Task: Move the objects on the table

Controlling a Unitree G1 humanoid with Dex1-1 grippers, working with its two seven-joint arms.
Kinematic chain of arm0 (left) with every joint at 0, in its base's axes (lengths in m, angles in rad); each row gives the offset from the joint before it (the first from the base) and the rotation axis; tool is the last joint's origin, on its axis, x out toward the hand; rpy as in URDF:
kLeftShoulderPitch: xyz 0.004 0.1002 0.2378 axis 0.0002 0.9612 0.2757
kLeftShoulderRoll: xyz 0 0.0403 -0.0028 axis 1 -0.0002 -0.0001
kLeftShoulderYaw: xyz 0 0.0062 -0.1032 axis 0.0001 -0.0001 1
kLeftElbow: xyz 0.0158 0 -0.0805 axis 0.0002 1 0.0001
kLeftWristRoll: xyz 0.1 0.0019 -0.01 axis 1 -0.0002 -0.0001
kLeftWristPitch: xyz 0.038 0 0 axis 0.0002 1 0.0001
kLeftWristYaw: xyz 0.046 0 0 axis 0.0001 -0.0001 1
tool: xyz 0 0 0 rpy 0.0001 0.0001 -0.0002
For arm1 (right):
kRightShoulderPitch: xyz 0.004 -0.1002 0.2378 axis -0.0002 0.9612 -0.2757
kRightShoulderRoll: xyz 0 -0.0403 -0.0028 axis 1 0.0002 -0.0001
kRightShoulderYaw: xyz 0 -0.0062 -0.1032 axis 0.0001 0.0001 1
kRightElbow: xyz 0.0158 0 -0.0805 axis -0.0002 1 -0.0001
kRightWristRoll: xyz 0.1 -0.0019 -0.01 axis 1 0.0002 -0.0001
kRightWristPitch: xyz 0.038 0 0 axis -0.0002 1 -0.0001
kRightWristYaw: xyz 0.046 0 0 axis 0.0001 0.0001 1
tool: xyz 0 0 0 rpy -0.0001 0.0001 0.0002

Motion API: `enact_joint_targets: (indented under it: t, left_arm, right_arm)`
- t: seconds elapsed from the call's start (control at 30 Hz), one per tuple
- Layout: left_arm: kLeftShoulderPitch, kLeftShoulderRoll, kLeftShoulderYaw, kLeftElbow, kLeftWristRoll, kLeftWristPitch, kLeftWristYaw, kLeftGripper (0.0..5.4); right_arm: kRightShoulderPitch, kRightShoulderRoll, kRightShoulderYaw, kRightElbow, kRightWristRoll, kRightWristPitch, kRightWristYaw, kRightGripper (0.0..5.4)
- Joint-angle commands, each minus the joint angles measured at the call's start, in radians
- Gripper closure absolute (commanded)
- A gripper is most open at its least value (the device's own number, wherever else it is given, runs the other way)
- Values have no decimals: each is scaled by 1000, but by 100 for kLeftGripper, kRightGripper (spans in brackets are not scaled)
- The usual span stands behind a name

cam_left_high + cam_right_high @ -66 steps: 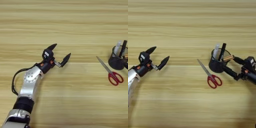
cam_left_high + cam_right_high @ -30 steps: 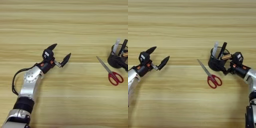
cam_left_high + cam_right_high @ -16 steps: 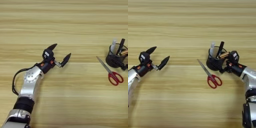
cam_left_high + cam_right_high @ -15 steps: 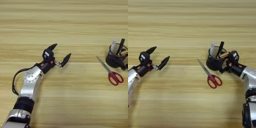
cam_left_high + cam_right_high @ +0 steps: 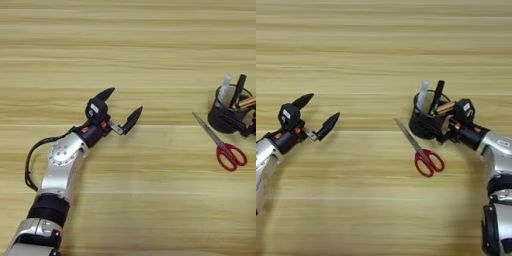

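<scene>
On the table (image 5: pixel 381 50): wood-grain top, task things grouped toward the right
Pen cup (image 5: pixel 425 121): black mesh, upright, holding a white marker (image 5: pixel 422 95), a black pen and others
Scissors (image 5: pixel 421 150): red handles, blades shut, lying flat just left-front of the cup, tips pointing up-left
Right gripper (image 5: pixel 448 122): at the cup's right rim, one black finger against the mesh wall; whether it pinches cannot be told
Left gripper (image 5: pixel 120 107): well left of the cup, fingers spread wide, holding nothing
</scene>
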Motion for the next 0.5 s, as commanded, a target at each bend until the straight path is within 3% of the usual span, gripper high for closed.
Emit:
enact_joint_targets:
  t: [0.03, 0.2, 0.5]
  left_arm:
    - [-9, 1, -2, 9, 11, -11, -1, 0]
    - [-5, -1, -2, 8, 12, -13, 1, 0]
    - [-4, -1, 0, 8, 12, -16, 3, 0]
  right_arm:
    - [-18, 6, 0, -91, 20, -4, 8, 65]
    - [27, 22, 28, -293, 42, 51, 18, 65]
    - [212, 41, 159, -786, 92, 221, 24, 65]
